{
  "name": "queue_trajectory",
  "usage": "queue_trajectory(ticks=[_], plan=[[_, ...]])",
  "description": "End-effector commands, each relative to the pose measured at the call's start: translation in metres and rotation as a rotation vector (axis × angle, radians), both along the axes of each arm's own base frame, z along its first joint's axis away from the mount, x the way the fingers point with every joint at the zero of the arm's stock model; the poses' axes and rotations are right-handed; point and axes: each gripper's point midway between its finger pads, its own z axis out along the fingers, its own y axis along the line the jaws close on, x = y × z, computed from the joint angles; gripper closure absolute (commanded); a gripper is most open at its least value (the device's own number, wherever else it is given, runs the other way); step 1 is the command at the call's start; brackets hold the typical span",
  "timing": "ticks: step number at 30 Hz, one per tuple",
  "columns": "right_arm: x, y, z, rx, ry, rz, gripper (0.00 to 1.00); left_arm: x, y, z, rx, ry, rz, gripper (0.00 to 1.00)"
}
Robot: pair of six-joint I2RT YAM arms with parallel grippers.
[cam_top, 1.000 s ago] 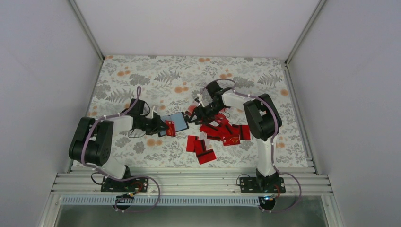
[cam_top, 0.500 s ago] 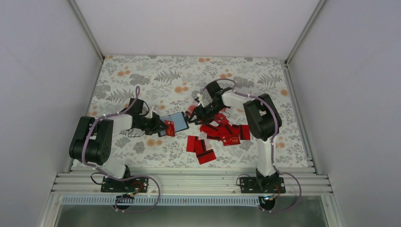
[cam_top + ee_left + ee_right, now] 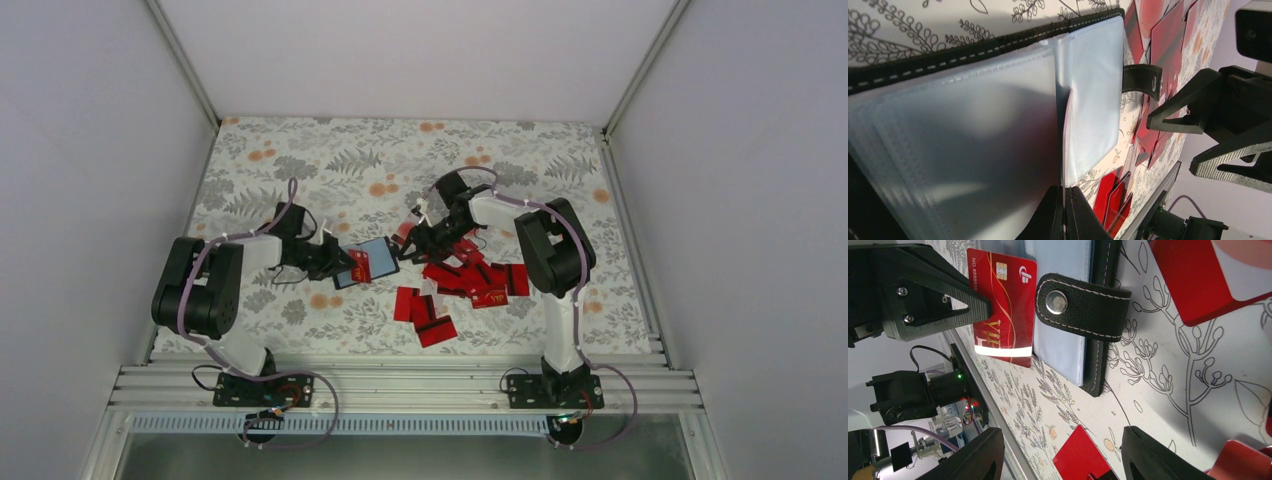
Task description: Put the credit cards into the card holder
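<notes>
The card holder [image 3: 380,250] lies open on the floral table, with grey-blue pockets [image 3: 1060,347] and its snap tab [image 3: 1082,305] pointing right. My left gripper [image 3: 343,264] is shut on a red VIP credit card [image 3: 360,267] and holds it over the holder's near pocket. In the right wrist view the card [image 3: 1005,305] overlaps the pocket. In the left wrist view the card shows edge-on between my shut fingers [image 3: 1064,200], against the clear pockets [image 3: 998,125]. My right gripper [image 3: 412,238] is open and empty just right of the snap tab [image 3: 1063,445].
Several loose red credit cards [image 3: 475,278] lie in a pile right of the holder, and more [image 3: 425,318] lie nearer the front edge. One red card [image 3: 1080,455] lies under my right gripper. White walls enclose the table.
My left arm has shifted slightly, nudging the held card a little farther over the holder. The right arm has not moved.
</notes>
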Motion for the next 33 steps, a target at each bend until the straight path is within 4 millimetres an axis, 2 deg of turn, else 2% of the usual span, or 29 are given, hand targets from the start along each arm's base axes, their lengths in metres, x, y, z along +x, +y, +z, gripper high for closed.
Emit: queue_trajectory(ticks=[1,14,33], plan=[[-0.003,0.003,-0.003,0.005,0.001,0.02,0.4,0.01,0.0,0.001,-0.008,-0.001,0.007,0.98],[-0.002,0.004,-0.004,0.003,0.008,0.022,0.4,0.024,-0.002,0.008,-0.016,-0.068,-0.002,0.98],[-0.001,0.007,-0.008,0.019,0.031,0.02,0.4,0.024,-0.003,0.006,-0.04,-0.135,0.014,0.98]])
